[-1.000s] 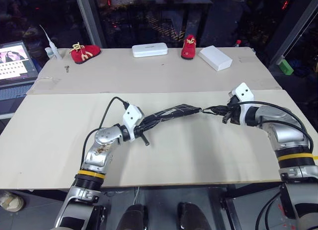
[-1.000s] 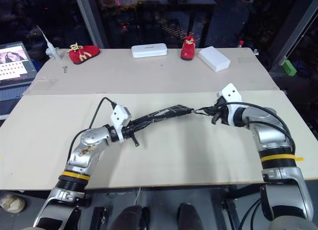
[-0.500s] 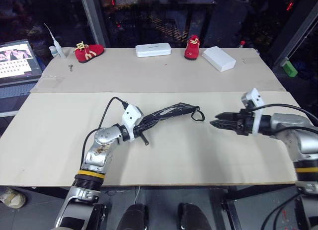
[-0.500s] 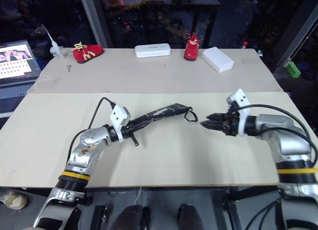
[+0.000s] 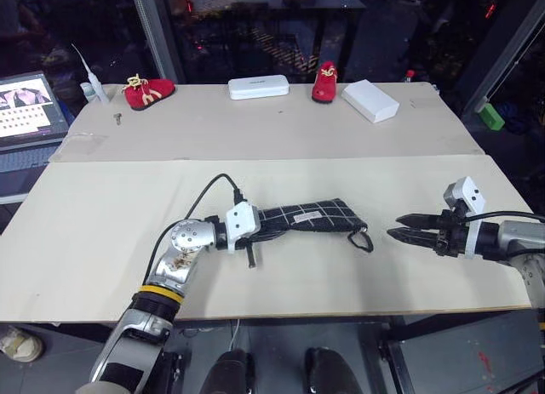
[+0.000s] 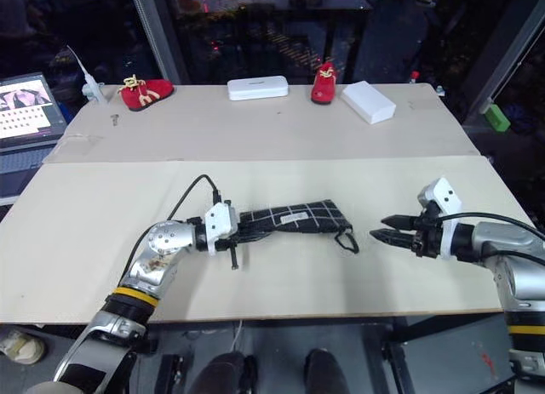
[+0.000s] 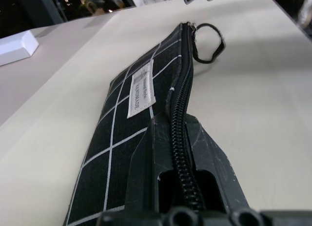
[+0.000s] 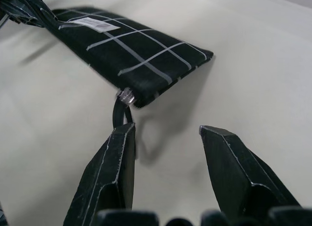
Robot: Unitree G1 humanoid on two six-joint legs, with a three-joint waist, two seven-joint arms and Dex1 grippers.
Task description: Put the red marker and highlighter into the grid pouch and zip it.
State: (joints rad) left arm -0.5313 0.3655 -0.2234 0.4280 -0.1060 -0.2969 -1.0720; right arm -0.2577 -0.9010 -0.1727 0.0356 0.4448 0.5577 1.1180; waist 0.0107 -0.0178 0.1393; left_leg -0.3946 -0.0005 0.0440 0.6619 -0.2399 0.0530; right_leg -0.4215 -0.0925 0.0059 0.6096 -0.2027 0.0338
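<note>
The grid pouch (image 5: 311, 216) is held above the middle of the near board, its face with the white label (image 7: 140, 89) turned up. My left gripper (image 5: 258, 223) is shut on the pouch's left end, at the zipper edge. The zipper (image 7: 183, 84) runs closed to the slider at the far end. There the black cord loop (image 5: 363, 239) hangs above the table. My right gripper (image 5: 395, 226) is open and holds nothing. It sits a short way right of the loop, with its fingertips (image 8: 126, 133) pointing at it. The red marker and the highlighter are out of view.
Two red shoes (image 5: 146, 91) (image 5: 324, 81) and two white boxes (image 5: 258, 87) (image 5: 370, 99) stand along the far edge. A laptop (image 5: 30, 105) sits off the table's left side. A small green object (image 5: 490, 115) lies beyond the right edge.
My right gripper let go of the cord loop, opened and drew back to the right. The pouch, stretched between both grippers before, has rolled face up and sunk towards the table.
</note>
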